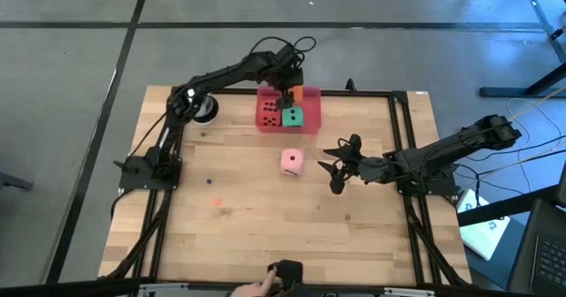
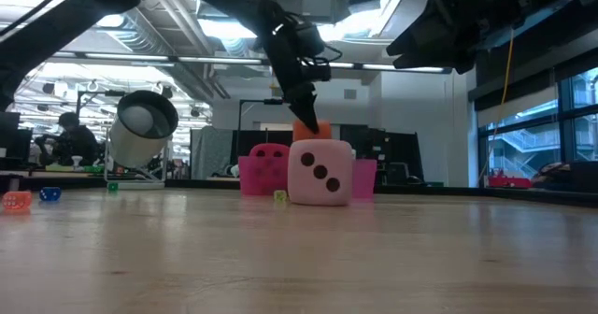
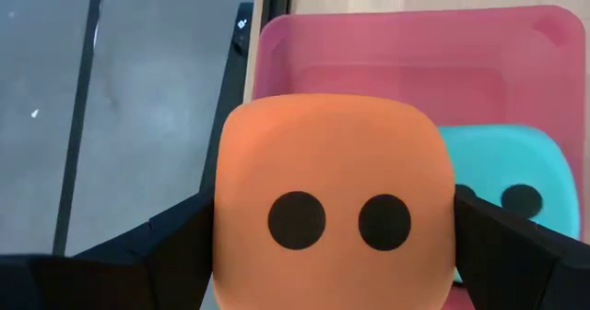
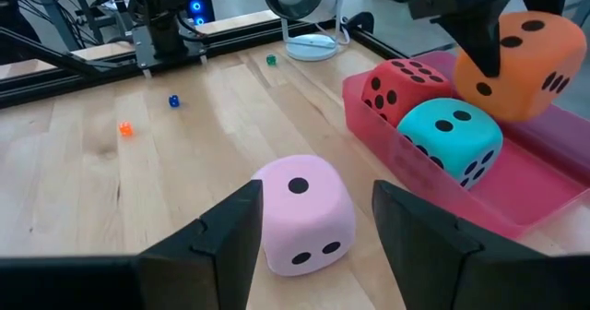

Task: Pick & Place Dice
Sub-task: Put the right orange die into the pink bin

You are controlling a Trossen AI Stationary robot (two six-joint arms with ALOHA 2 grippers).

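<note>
My left gripper (image 1: 288, 92) hangs over the pink tray (image 1: 309, 125) at the table's far edge, shut on the orange die (image 3: 332, 218). The red die (image 1: 269, 111) and the green die (image 1: 292, 116) sit side by side on the tray floor. The light pink die (image 1: 292, 162) rests on the bare table near the tray. My right gripper (image 4: 318, 199) is open, high over the table to the right of the pink die. Its fingers point at the die, and a gap shows between them in the high view. My left gripper pinches the orange die by two opposite side faces (image 3: 226, 245), one dark finger (image 3: 175, 245) on each side. The fingers come from above, pointing down. The die is lifted clear above the tray, its two-pip face (image 3: 336, 220) toward the wrist camera.
A white round lamp-like object (image 1: 205, 111) stands at the far left. Tiny blue (image 1: 210, 180), orange (image 1: 218, 203) and green (image 1: 202, 133) cubes lie on the left half of the wood. Black rails (image 1: 402, 147) frame the table. A person's hand (image 1: 259, 287) shows at the near edge.
</note>
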